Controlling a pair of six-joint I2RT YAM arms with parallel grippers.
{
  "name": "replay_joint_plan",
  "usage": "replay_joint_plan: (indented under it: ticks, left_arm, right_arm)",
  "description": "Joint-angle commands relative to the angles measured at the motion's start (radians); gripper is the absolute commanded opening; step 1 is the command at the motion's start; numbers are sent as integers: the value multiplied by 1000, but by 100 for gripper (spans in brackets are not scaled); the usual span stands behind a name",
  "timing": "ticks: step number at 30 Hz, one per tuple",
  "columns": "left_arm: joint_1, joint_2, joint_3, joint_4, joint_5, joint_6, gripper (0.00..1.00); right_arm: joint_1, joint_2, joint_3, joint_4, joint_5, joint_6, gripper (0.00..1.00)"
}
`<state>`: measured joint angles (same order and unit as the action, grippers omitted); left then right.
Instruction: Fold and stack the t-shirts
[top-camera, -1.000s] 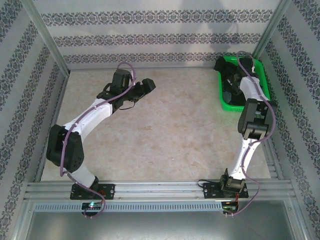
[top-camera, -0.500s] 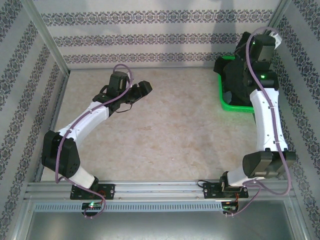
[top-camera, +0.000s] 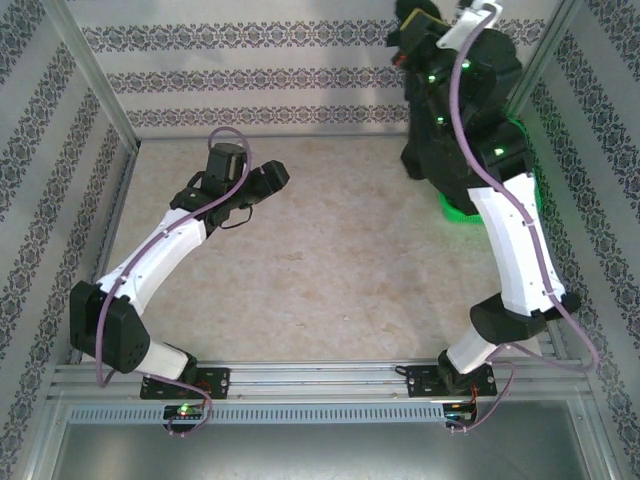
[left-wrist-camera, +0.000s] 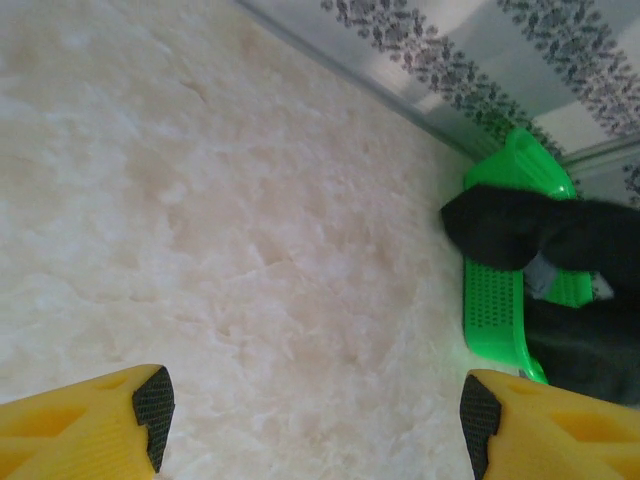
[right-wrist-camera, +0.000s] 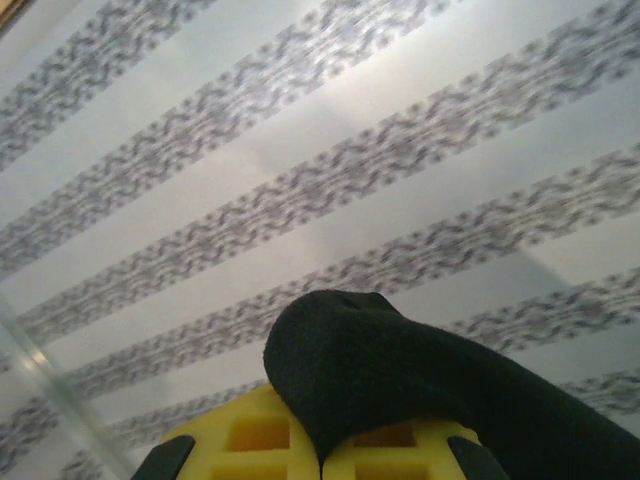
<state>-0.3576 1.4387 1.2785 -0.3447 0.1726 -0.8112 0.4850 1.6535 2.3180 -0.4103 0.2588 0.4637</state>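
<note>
My right gripper (right-wrist-camera: 322, 455) is shut on a fold of a black t-shirt (right-wrist-camera: 400, 370), which bulges over the yellow fingers (right-wrist-camera: 250, 435). In the top view the right arm is raised high at the back right, and the black t-shirt (top-camera: 425, 160) hangs from it above the green basket (top-camera: 456, 210). The left wrist view shows that t-shirt (left-wrist-camera: 510, 225) dangling over the basket (left-wrist-camera: 495, 300), with dark grey cloth (left-wrist-camera: 590, 355) lying inside it. My left gripper (top-camera: 270, 178) hovers over bare table at the back left; its fingers (left-wrist-camera: 150, 405) stand wide open around nothing.
Patterned walls (top-camera: 300, 80) close the table at the back and sides, with metal posts in the corners. The beige tabletop (top-camera: 330, 270) stretches between the two arms. An aluminium rail (top-camera: 320, 380) carries both bases at the near edge.
The right arm has swung up out of the basket, lifting the black t-shirt high towards the back wall. The left arm has drifted slightly left, its jaws still open.
</note>
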Motion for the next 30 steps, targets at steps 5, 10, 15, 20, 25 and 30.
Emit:
replay_joint_plan:
  ticks: [5, 10, 15, 20, 25, 30]
  left_arm:
    - [26, -119, -27, -132, -190, 3, 76]
    - [38, -167, -87, -177, -219, -33, 76]
    - [41, -189, -164, -198, -170, -93, 76]
    - [32, -156, -232, -145, -34, -151, 79]
    - [-57, 15, -180, -107, 63, -166, 81]
    - [-48, 107, -123, -149, 14, -208, 80]
  right_arm:
    - [214, 278, 51, -41, -58, 71, 0]
    - [300, 512, 150, -136, -258, 176, 3]
    - [303, 642, 350, -354, -337, 149, 61]
    - [224, 426, -11, -265, -260, 125, 64]
    - [26, 140, -570, -130, -247, 227, 59]
    - [-133, 29, -883, -137, -290, 236, 58]
